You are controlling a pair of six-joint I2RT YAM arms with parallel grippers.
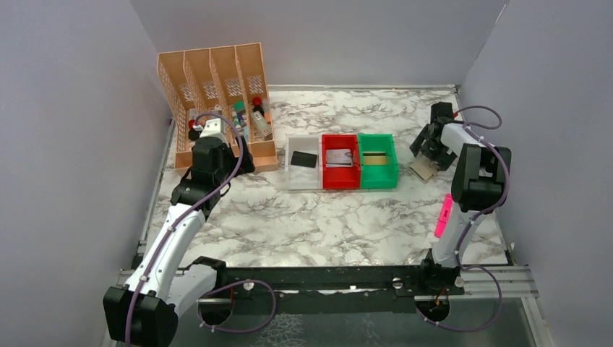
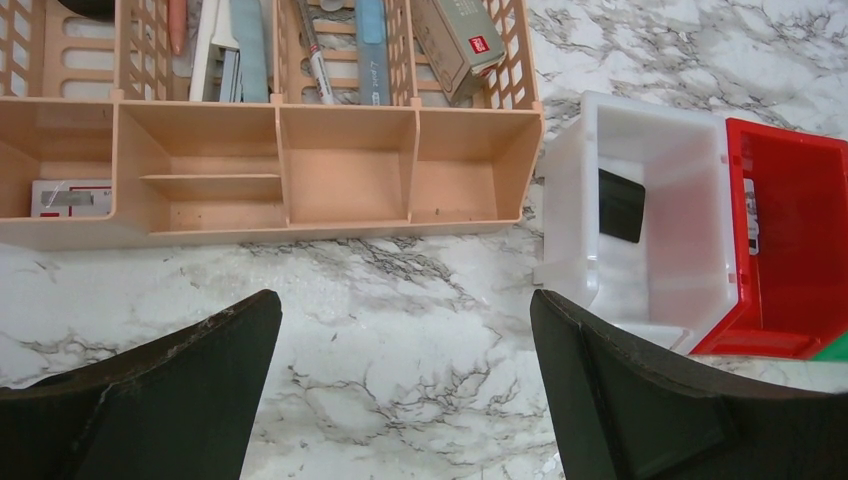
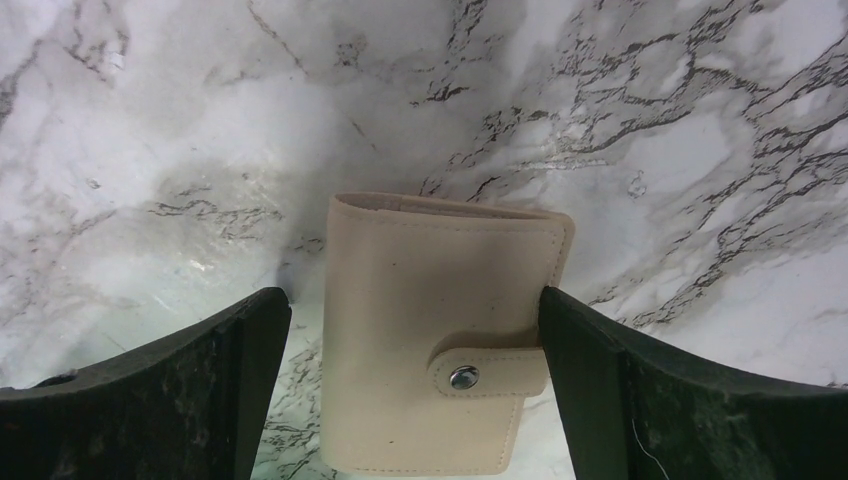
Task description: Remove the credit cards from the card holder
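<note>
While the left arm hangs by the organizer, left claw (image 2: 405,325): jaws wide, holding nothing, poised over bare table (image 1: 289,224).
Organizer (image 2: 280,170): far left, upright slots with pens and boxes; no part in the task.
White bin (image 2: 570,200): just right of the organizer; black card (image 2: 621,205) lies inside.
Red bin (image 1: 340,136): touching the white bin; silver card (image 1: 338,157) lies inside.
Green bin (image 1: 377,137): touching the red bin; striped card (image 1: 374,158) lies inside.
Holder (image 3: 430,290): flat on the table, right of the green bin and apart from it; folded shut, strap (image 3: 490,370) snapped over its right edge.
Right claw (image 3: 413,305): jaws wide, straddling the holder, gripping nothing; the right finger is at the strap edge, the left finger stands clear of the holder.
Step in hand: judged to be the right claw's work at the holder. Three cards already lie out, one per bin. Whether the holder contains more cannot be told while it is shut.
Next move: if cards remain, the strap must be unsnapped and the holder opened. This likely calls for the right claw to pin or grip the holder while the left claw crosses to lift the strap.
Risk: the flat holder may slide on the smooth table under a one-sided push.
</note>
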